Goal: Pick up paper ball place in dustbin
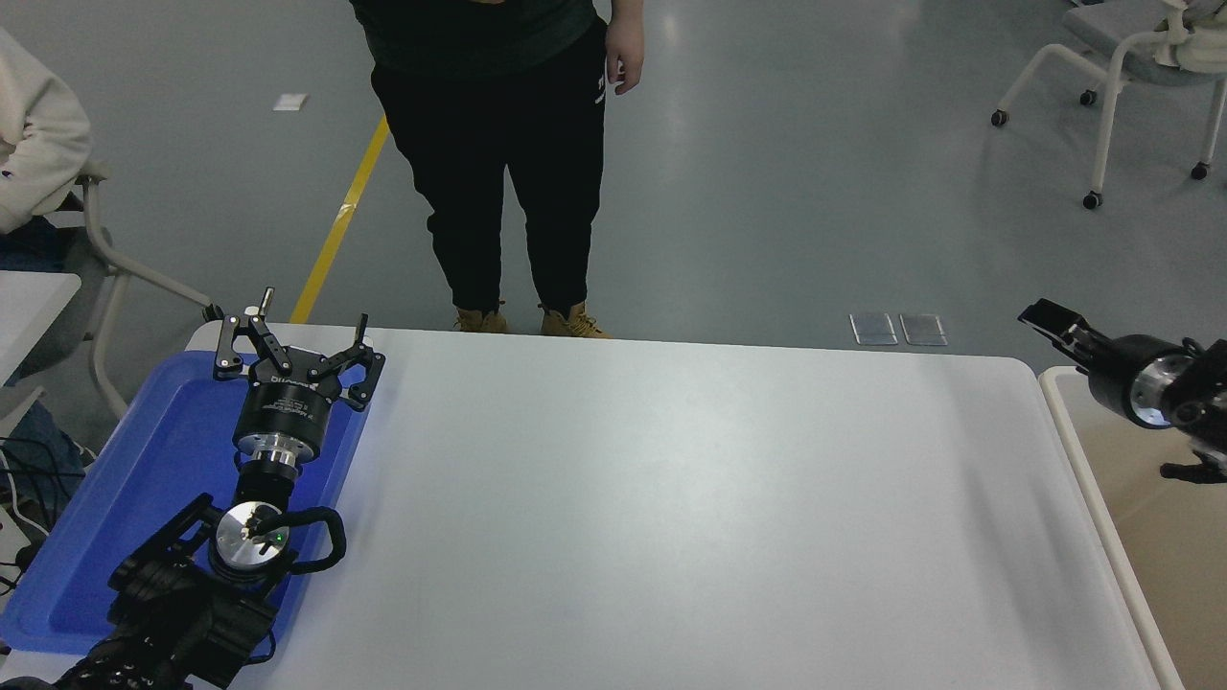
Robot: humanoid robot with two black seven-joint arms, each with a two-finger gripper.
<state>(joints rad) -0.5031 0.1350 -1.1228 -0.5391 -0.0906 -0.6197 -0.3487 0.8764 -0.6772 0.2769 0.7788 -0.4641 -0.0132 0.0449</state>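
Apparently the drop is done: my right gripper [1040,315] hangs above the large off-white-rimmed beige dustbin [1064,422], its jaws probably together and empty. The paper ball is nowhere visible, perhaps inside. My left gripper [292,343], jaws wide, rests over the blue tray [144,450] on the white tabletop [671,498].

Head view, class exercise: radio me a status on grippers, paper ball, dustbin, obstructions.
Left gripper open, parked over blue tray. Right gripper above dustbin, fingers unreadable. Paper ball not visible. Person at far edge.
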